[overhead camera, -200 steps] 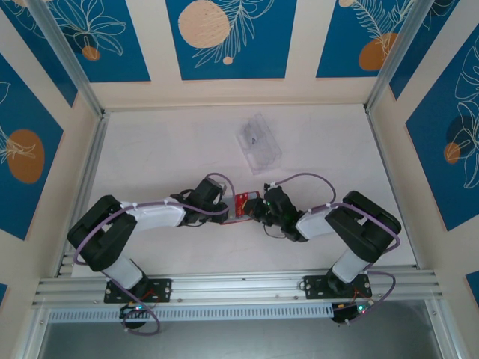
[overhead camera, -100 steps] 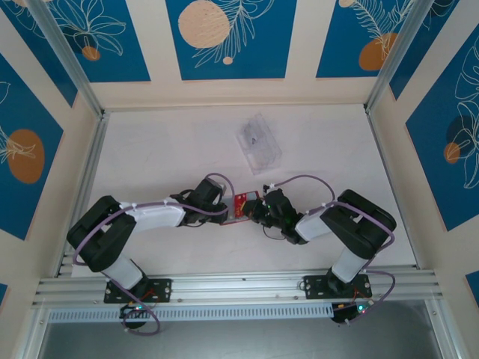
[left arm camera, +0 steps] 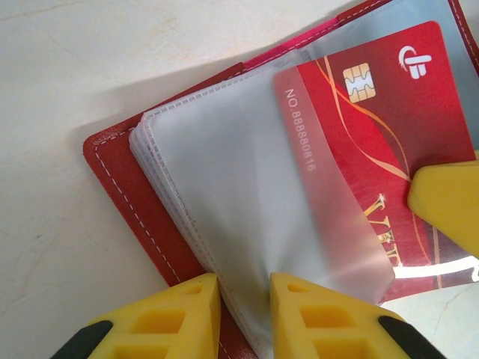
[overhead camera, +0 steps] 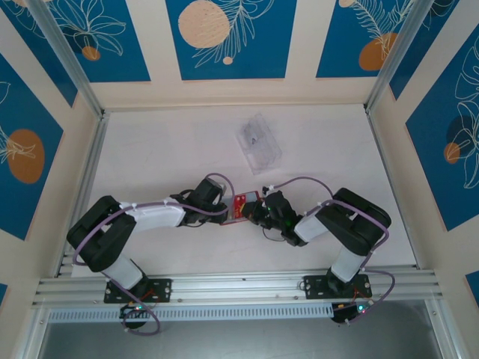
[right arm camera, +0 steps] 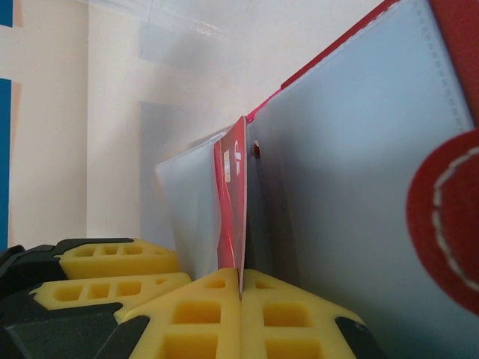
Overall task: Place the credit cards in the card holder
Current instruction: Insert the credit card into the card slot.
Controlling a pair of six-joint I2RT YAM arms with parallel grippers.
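The red card holder [overhead camera: 242,207] lies open between both grippers, its grey translucent pockets [left arm camera: 224,179] fanned out. My left gripper [left arm camera: 245,299] is part open at the outer edge of the pocket leaves of the card holder [left arm camera: 120,172]. A red credit card [left arm camera: 389,127] with a gold chip sits partly under one translucent leaf. My right gripper [right arm camera: 241,288] is shut on the near edge of that credit card [right arm camera: 232,194], which stands edge-on between two leaves. The holder's cover and round snap tab [right arm camera: 449,224] rise to the right. In the top view the left gripper [overhead camera: 226,212] and right gripper [overhead camera: 257,212] meet at the holder.
A clear plastic tray [overhead camera: 259,142] lies farther back near the table's middle. Aluminium rails border the table [overhead camera: 165,149] on the left, right and near sides. A yellow finger of the right gripper [left arm camera: 449,206] shows at the right edge of the left wrist view.
The right arm's elbow has shifted slightly left and its gripper has edged toward the holder with the card. The left arm has stayed still.
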